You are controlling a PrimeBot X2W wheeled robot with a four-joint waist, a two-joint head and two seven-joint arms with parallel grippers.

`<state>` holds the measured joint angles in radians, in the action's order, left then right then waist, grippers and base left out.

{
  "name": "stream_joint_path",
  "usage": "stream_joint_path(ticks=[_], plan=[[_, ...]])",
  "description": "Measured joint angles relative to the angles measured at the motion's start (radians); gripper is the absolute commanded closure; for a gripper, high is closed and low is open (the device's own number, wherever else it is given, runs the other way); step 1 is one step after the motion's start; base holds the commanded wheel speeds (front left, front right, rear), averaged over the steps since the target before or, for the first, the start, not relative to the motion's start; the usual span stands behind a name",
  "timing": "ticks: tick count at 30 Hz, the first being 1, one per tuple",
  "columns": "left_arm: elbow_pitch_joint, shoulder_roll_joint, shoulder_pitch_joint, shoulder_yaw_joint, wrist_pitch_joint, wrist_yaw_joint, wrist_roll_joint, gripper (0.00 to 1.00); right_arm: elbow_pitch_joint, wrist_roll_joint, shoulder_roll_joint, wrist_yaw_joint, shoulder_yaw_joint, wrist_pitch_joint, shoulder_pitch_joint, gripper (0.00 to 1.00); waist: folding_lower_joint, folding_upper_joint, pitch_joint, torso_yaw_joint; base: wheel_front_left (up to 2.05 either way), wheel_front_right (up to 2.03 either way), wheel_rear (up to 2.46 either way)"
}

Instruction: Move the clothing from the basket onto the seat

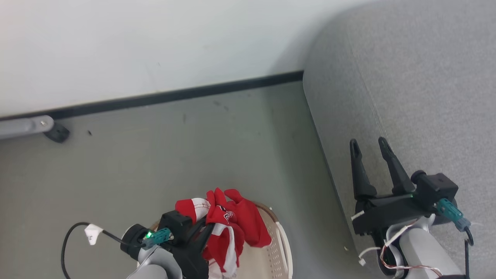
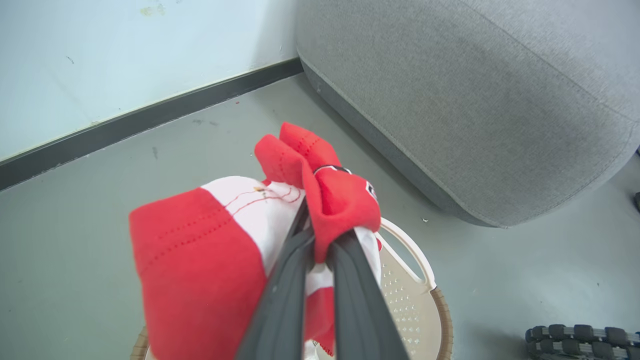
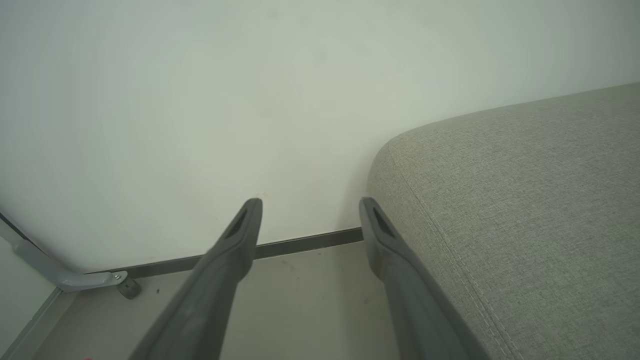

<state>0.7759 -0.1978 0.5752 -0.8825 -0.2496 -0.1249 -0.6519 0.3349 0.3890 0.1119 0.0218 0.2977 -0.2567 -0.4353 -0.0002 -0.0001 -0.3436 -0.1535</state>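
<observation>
Your basket is cut off below, half hidden by clothing. Left gripper pinches that clothing tight, tips buried; right gripper stands wide, empty, beside the seat's edge.

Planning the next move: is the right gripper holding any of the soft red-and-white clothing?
No, the right gripper stands open by the grey woven sofa, nothing between its long dark fingers.
</observation>
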Motion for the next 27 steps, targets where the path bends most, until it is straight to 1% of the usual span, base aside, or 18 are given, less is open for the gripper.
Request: stream_joint_path(ticks=[2,5,9,11,19,22,27], plan=[[-0.039,-0.010,-0.016,0.009,0.000,0.000,-0.036,1.00,0.006,0.004,0.004,-0.012,-0.008,0.000,0.016,0.00,0.0000,0.0000,0.030,0.010,0.00,0.00,0.00],[-0.095,-0.025,-0.037,0.031,0.000,0.000,-0.080,1.00,0.013,0.019,0.006,-0.048,-0.009,0.000,0.042,0.00,0.0000,0.0000,0.075,0.023,0.00,0.00,0.00],[-0.162,-0.037,-0.060,0.048,0.000,0.000,-0.116,1.00,0.013,0.038,0.004,-0.087,-0.007,0.000,0.075,0.00,-0.0001,0.0000,0.135,0.039,0.00,0.00,0.00],[-0.193,-0.046,-0.072,0.060,0.000,0.000,-0.146,1.00,0.019,0.044,0.003,-0.093,-0.007,0.000,0.087,0.00,-0.0001,0.0000,0.163,0.047,0.00,0.00,0.00],[-0.294,-0.072,-0.084,0.100,0.000,0.000,-0.176,1.00,0.020,0.053,0.002,-0.121,0.006,0.000,0.144,0.00,-0.0001,0.0000,0.260,0.066,0.00,0.00,0.00],[-0.330,-0.089,-0.084,0.118,0.000,0.000,-0.176,1.00,0.014,0.054,0.000,-0.128,0.027,0.000,0.160,0.00,0.0000,-0.0001,0.282,0.072,0.00,0.00,0.00],[-0.378,-0.097,-0.068,0.141,0.000,0.000,-0.176,1.00,0.014,0.058,-0.002,-0.136,0.047,0.000,0.164,0.00,0.0001,0.0000,0.297,0.080,0.00,0.00,0.00]])
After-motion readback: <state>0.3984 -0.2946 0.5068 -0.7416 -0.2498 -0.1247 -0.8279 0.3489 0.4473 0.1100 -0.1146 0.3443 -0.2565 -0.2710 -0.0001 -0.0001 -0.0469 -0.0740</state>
